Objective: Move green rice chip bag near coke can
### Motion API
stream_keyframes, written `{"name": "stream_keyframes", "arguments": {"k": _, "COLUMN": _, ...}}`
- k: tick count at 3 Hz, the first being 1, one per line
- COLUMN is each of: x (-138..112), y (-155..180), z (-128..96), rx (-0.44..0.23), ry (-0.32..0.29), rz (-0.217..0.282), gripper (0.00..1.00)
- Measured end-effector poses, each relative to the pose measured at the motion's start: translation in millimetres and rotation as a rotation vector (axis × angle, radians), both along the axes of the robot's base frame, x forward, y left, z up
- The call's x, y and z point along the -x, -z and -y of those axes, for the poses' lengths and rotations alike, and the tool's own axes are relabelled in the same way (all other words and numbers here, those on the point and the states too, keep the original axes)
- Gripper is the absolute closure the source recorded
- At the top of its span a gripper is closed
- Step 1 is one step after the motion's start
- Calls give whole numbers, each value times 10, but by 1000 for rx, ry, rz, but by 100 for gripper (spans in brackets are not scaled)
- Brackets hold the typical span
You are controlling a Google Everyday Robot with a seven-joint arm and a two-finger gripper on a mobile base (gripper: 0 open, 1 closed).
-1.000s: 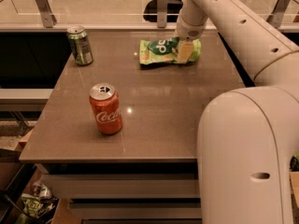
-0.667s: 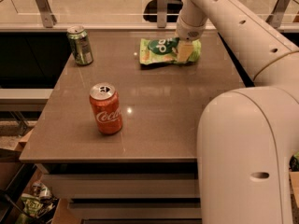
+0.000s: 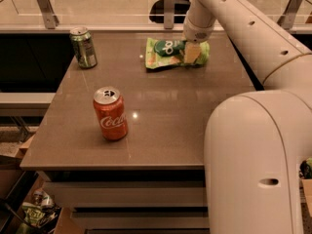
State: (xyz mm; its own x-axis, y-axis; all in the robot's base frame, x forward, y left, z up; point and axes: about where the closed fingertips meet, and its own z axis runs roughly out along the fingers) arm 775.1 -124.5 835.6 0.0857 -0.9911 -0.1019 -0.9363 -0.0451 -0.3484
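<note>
Nearest, bottom right, the robot's white body (image 3: 253,165) fills the corner. Brown table (image 3: 165,121) takes up the middle. Coke can (image 3: 110,114) stands upright at the front-left of the table, on its own, silver top up. Farther back at the left edge, a green soda can (image 3: 83,47) stands upright, well apart from the coke can. Green rice chip bag (image 3: 163,55) lies flat at the far centre-right of the table, well apart from the coke can. White arm (image 3: 243,28) reaches over from the right. Gripper (image 3: 191,53) is down at the right end of the bag, touching it. Cannot tell whether the jaws are spread or pinching the bag. Metal rail post (image 3: 45,6) stands behind the table.
</note>
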Motion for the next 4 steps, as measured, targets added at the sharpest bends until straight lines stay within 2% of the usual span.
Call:
{"name": "stream_keyframes", "arguments": {"k": 1, "x": 36, "y": -39, "z": -30, "rx": 7, "ry": -7, "rz": -9, "gripper": 100}}
{"name": "stream_keyframes", "arguments": {"k": 3, "x": 328, "y": -408, "z": -23, "rx": 41, "ry": 10, "rz": -13, "gripper": 100}}
{"name": "stream_keyframes", "arguments": {"k": 4, "x": 464, "y": -584, "z": 8, "rx": 16, "ry": 8, "rz": -8, "gripper": 100}}
